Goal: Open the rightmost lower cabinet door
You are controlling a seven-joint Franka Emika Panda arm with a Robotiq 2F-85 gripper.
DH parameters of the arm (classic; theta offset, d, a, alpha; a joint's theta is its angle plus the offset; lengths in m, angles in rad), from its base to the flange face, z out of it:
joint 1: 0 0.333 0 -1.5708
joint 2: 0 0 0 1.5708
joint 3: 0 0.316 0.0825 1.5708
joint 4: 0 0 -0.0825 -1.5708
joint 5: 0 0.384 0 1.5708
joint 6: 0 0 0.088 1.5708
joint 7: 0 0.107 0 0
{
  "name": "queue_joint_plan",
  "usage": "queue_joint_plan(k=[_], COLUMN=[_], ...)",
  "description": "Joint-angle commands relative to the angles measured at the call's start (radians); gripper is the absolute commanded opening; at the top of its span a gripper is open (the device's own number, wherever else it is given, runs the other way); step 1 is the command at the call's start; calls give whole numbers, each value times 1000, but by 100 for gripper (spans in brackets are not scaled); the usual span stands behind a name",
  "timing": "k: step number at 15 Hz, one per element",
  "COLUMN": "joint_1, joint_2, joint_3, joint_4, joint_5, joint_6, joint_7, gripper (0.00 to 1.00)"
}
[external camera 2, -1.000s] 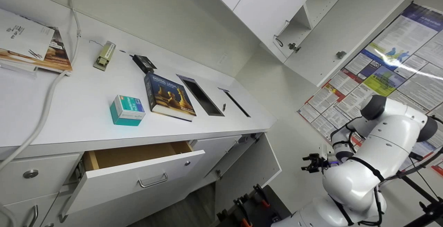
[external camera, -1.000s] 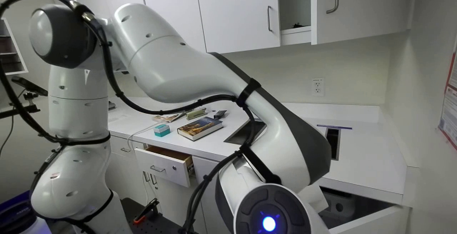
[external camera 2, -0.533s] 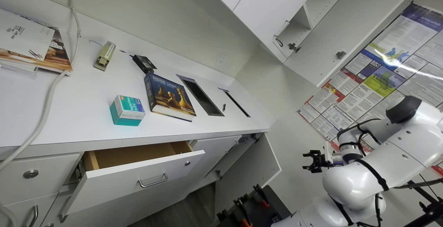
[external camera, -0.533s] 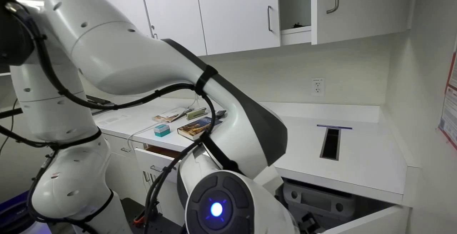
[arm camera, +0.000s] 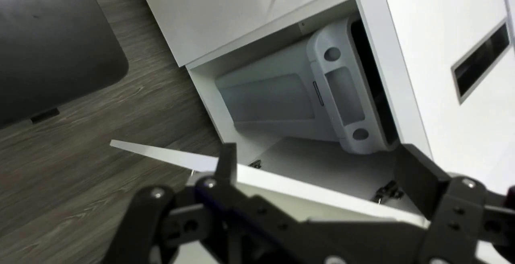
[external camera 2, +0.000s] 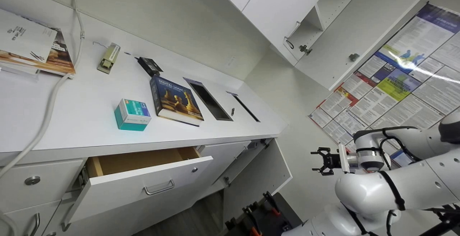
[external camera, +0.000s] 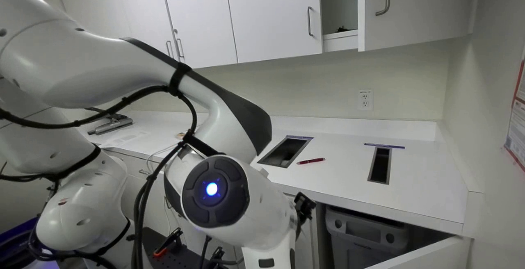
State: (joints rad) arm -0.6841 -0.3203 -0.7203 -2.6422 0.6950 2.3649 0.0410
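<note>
The rightmost lower cabinet door (external camera: 437, 253) is white, flat and swung well open; it also shows open in an exterior view (external camera 2: 257, 173). In the wrist view its top edge (arm camera: 297, 185) runs slanting behind my gripper (arm camera: 318, 155). Its handle cannot be made out. My gripper is open with its fingers wide apart and nothing between them. It is in the air in an exterior view (external camera 2: 313, 161), apart from the door. It also shows from the side in an exterior view (external camera: 307, 207), beside the arm's wrist.
A grey bin (arm camera: 277, 99) stands inside the open cabinet. The narrower lower door (arm camera: 233, 10) is shut. A drawer (external camera 2: 143, 185) is pulled out. A book (external camera 2: 178, 101) and teal box (external camera 2: 132, 115) lie on the counter. An upper door (external camera: 414, 10) hangs open. A dark platform (arm camera: 52, 46) is near.
My arm has swung left in an exterior view and drawn back, and the gripper has come out from behind it. The gripper has risen slightly. The door has not moved.
</note>
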Motion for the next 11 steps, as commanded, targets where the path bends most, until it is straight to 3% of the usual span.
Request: queue_joint_plan(k=[1,4,8,11], joint_1=[-31,5,34,66], joint_2=[-193,-269,-294,-295], joint_3=[93,145,218,258], joint_4=[-97,-113,-109,-118], joint_5=[-126,-157,-200,-201], joint_6=[-26,-76,-210,-242], joint_7=[-5,-37,-15,-7], gripper=[100,100,100,100])
